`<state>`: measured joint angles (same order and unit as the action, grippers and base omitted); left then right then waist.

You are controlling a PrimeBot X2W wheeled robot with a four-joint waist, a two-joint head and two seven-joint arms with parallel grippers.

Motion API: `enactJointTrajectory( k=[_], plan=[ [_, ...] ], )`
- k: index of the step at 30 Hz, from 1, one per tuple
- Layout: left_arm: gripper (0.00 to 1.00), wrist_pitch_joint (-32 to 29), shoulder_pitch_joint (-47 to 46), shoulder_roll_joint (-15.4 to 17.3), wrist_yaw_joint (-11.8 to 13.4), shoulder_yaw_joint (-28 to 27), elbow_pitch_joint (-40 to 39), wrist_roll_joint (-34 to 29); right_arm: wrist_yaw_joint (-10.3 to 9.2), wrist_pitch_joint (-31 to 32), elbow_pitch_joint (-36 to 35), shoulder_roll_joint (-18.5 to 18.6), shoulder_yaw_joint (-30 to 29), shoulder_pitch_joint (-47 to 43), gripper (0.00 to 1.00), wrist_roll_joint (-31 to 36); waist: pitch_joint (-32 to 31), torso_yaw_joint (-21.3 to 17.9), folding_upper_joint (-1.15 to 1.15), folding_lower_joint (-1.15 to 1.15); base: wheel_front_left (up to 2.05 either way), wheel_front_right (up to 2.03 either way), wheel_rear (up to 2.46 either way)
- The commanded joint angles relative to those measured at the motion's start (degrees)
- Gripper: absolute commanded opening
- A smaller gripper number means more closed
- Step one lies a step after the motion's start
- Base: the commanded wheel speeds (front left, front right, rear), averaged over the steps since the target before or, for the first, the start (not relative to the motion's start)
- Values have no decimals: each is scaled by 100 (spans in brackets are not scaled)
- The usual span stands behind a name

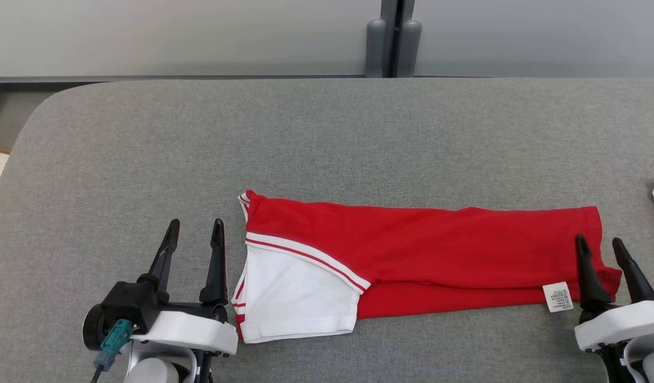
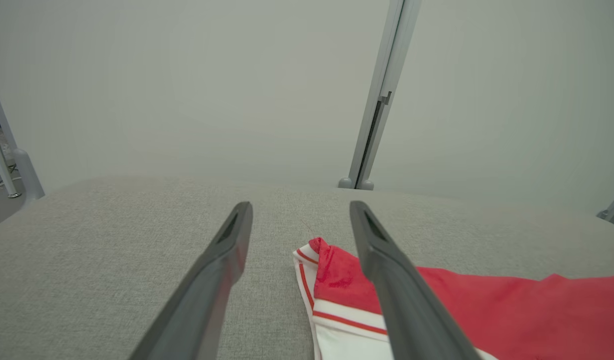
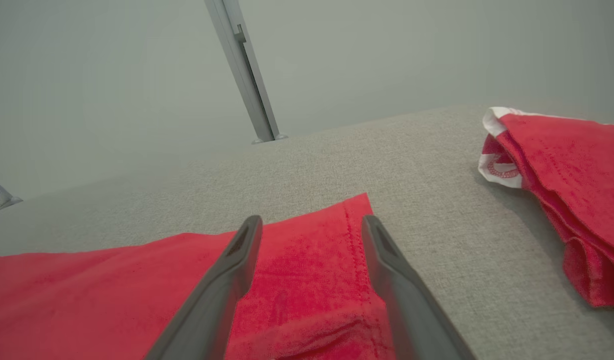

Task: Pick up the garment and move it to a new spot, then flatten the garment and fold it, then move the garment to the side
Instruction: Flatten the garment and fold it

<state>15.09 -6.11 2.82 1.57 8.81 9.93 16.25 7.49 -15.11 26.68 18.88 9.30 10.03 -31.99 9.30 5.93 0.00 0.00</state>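
A red cotton garment with a white sleeve and striped trim (image 1: 422, 250) lies folded in a long band across the grey fabric-covered table (image 1: 327, 133). The left gripper (image 1: 196, 223), fingers spread and holding nothing, sits just beside the garment's white-sleeve end. The right gripper (image 1: 598, 241), likewise spread and empty, stands over the hem end, near a white care label (image 1: 558, 296). A second crumpled red cloth (image 3: 576, 170) rests farther right, apart.
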Motion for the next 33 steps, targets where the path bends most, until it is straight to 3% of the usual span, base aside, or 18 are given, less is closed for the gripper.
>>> enactJointTrajectory(
  k=[1, 8, 17, 18, 19, 25, 33],
  plan=[
    [100, 6, -55, 20, -2, 17, 15, 23, 0, -4, 206, -28, -104, 122, 100, -48, 45, 20, 0, 0, 0, 0, 0],
    [100, 6, -154, 20, -35, 160, 73, -20, 0, -3, 1284, -217, -366, 486, 100, -227, 156, 89, 0, 0, 0, 0, 0],
    [100, 6, -153, 19, -17, 198, 119, 33, 0, 18, 2241, -386, -102, 721, 100, -423, 160, 118, 0, 0, 0, 0, 0],
    [100, 6, -151, 20, -12, 201, 124, 40, 0, 22, 2278, -393, -56, 742, 43, -448, 158, 115, 0, 0, 0, 0, 0],
    [100, 6, -149, 20, -12, 203, 130, 42, 1, 24, 2299, -388, -6, 765, 0, -479, 157, 112, 0, 0, 0, 0, 0],
    [100, 6, -134, 20, 2, 195, 161, 67, -7, 5, 2250, -118, -88, 850, 0, -601, 115, 89, 0, 0, 0, 0, 0],
    [100, 6, -68, 20, 10, 176, 183, 153, -5, -3, 2084, 136, -1003, 948, 0, -189, -13, 69, 0, 0, 0, 0, 0]
  ],
)
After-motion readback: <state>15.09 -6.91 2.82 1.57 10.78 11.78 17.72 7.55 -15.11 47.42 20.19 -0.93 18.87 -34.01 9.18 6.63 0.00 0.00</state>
